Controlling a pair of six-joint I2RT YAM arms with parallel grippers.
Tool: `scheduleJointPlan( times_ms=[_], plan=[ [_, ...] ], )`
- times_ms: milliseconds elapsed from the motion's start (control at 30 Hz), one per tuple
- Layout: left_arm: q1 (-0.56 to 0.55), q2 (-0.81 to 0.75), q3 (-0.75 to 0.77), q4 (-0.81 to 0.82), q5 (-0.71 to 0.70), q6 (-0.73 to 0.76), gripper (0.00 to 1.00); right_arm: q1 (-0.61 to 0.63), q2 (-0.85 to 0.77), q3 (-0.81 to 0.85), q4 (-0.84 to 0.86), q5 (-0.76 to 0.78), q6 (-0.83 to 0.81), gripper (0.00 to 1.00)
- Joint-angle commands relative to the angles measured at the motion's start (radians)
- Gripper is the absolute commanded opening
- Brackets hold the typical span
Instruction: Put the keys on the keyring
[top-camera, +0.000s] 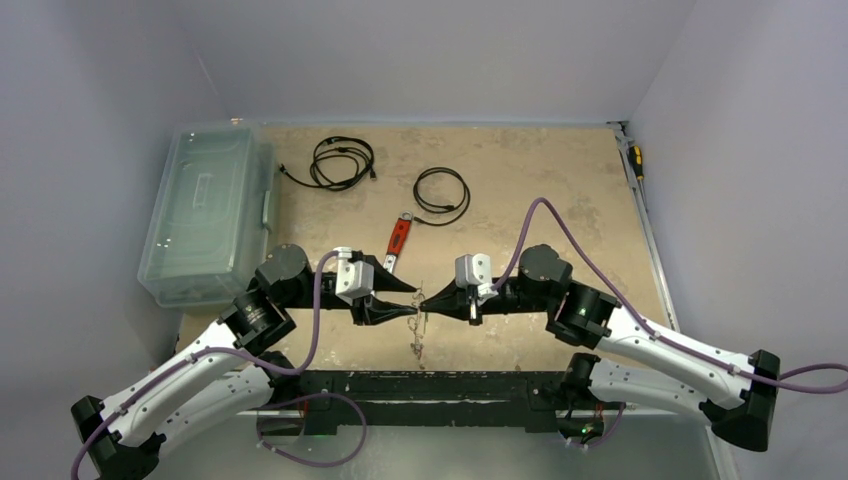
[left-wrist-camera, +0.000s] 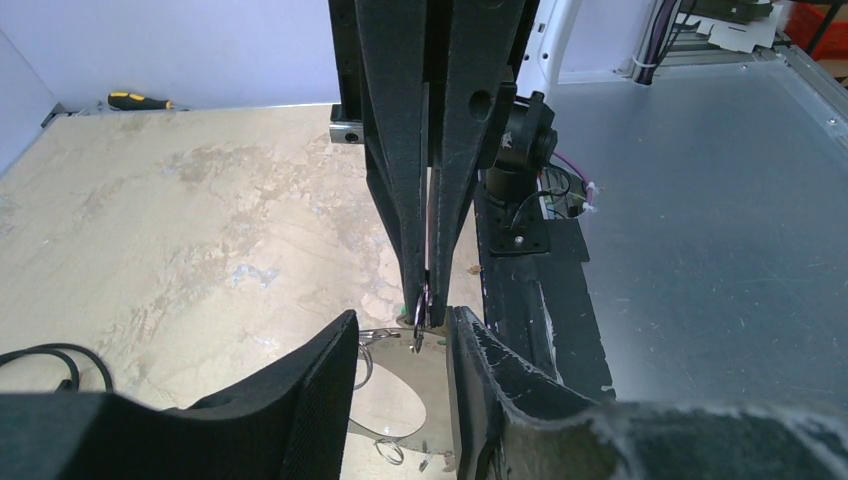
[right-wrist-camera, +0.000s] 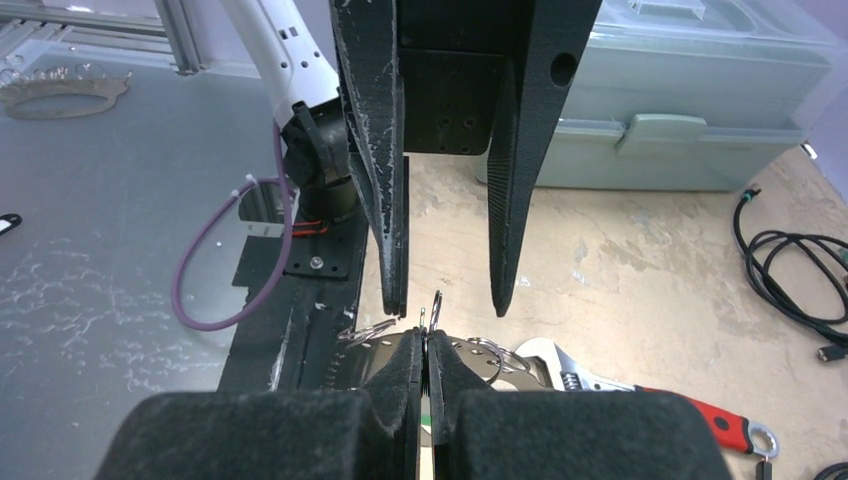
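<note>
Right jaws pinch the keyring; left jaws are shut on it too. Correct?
No: the left gripper is open, jaws either side of the keyring, not shut; the right wrist view shows the gap. The right gripper does pinch it.

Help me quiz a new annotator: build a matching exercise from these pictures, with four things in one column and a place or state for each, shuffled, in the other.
Things:
1. left tool
2. right tool
3. wrench
4. plastic box

Places or states:
A. at the left edge of the table
B. jaws apart
C. shut on the keyring
D. lying flat beyond both tools, red handle

Pairs: 1-B, 2-C, 3-D, 4-A
</note>
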Motion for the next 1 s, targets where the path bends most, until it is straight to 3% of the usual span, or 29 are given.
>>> scheduleJointPlan(
  times_ms=[0, 133, 833, 967],
  plan=[
    [0.001, -0.008, -0.002, 0.038, 0.004, -0.007, 0.35, -0.005, -0.020, 0.047, 0.032, -0.029, -0.010, 0.00],
    [0.000, -0.006, -0.002, 0.039, 0.011, -0.005, 0.27, -0.005, -0.017, 0.052, 0.028, -0.035, -0.012, 0.00],
    [0.001, 0.014, -0.008, 0.062, 0.040, -0.022, 0.12, -0.005, -0.003, 0.059, 0.055, -0.077, -0.006, 0.00],
    [0.001, 0.009, -0.008, 0.062, 0.050, -0.016, 0.00, -0.005, 0.001, 0.060, 0.065, -0.085, -0.003, 0.00]
  ],
)
